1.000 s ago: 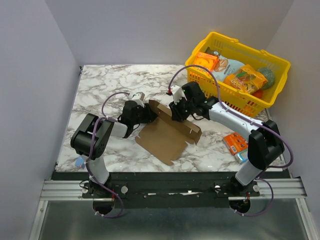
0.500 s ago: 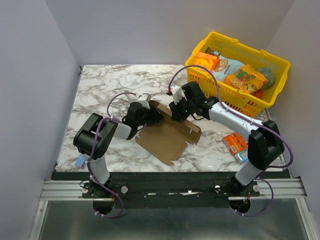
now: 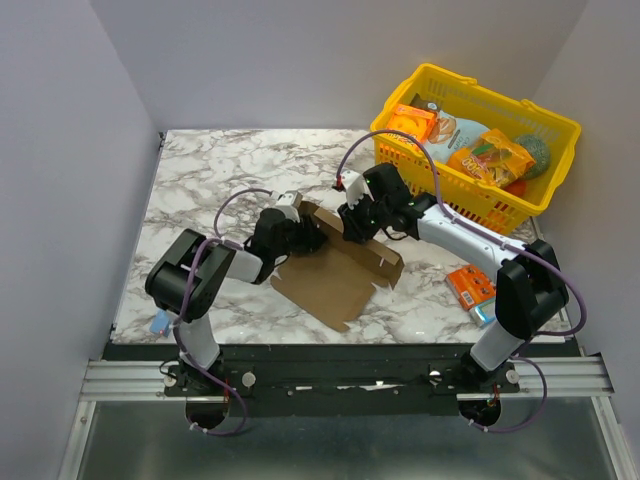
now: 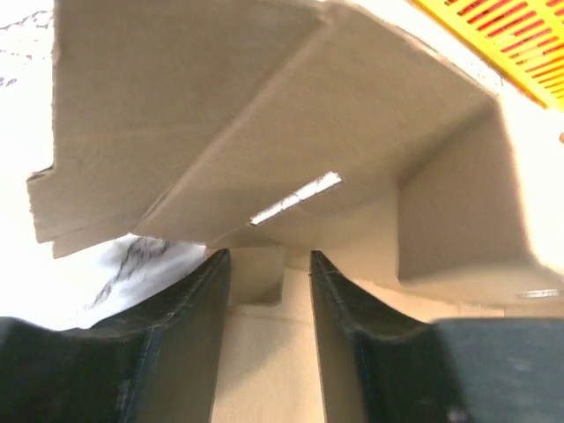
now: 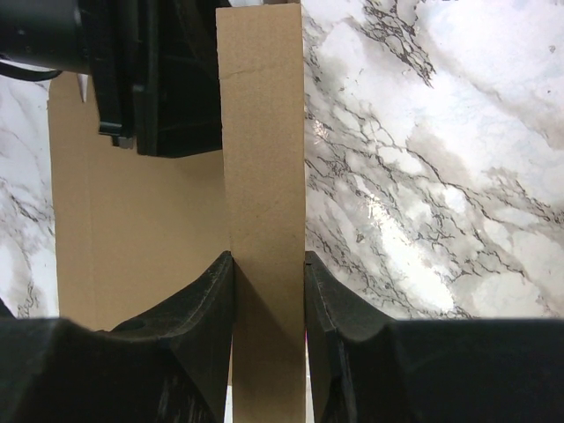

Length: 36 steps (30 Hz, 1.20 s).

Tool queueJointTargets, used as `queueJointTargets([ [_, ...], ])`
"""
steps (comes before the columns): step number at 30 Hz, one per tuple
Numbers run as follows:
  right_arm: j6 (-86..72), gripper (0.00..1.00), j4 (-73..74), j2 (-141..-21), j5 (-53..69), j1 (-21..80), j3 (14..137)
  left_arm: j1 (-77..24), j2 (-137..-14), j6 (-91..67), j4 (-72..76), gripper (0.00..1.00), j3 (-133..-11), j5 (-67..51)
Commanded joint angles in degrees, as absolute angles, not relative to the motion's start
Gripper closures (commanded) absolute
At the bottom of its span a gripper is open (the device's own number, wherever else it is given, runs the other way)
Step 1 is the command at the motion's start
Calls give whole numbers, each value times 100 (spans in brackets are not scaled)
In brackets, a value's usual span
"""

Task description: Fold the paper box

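Note:
The brown paper box (image 3: 335, 272) lies partly folded on the marble table, its back wall raised. My right gripper (image 3: 352, 226) is at that raised back edge. In the right wrist view it (image 5: 269, 260) is shut across a narrow upright cardboard strip (image 5: 261, 132), with one finger on each edge. My left gripper (image 3: 303, 233) is at the box's left end. In the left wrist view it (image 4: 264, 260) stands open over a flat panel (image 4: 264, 352), its tips under the folded flaps (image 4: 264, 115). A small tab sits between the tips.
A yellow basket (image 3: 556, 124) full of snack packs stands at the back right and shows in the left wrist view (image 4: 520, 35). An orange snack box (image 3: 470, 285) lies by the right arm. A small blue item (image 3: 158, 322) sits at the table's front left edge.
My left gripper has moved right, up against the box's left end and under its flaps. The right gripper has kept its hold in the same place.

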State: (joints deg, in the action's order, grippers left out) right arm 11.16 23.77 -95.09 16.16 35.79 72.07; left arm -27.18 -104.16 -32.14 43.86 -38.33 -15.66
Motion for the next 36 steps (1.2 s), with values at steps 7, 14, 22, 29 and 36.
queueJointTargets([
  [7, 1494, 65, 2716, -9624, 1617, 3612, 7233, -2172, -8712, -3129, 4131, 34, -2857, -1643],
  [14, 1661, 65, 2777, -9448, 1784, 3612, 7119, -1373, -7788, -3208, 4131, 31, -2609, -1513],
  [22, 1687, 65, 2795, -9378, 1854, 3612, 7084, -1090, -8917, -3085, 3763, 29, -3752, -1274],
  [29, 1670, 65, 2795, -9396, 1837, 3612, 7110, -1099, -10300, -3032, 4016, 32, -4728, -2134],
  [36, 1661, 65, 2812, -9422, 1811, 3612, 7119, -1151, -10573, -2962, 4675, 33, -4527, -2979],
])
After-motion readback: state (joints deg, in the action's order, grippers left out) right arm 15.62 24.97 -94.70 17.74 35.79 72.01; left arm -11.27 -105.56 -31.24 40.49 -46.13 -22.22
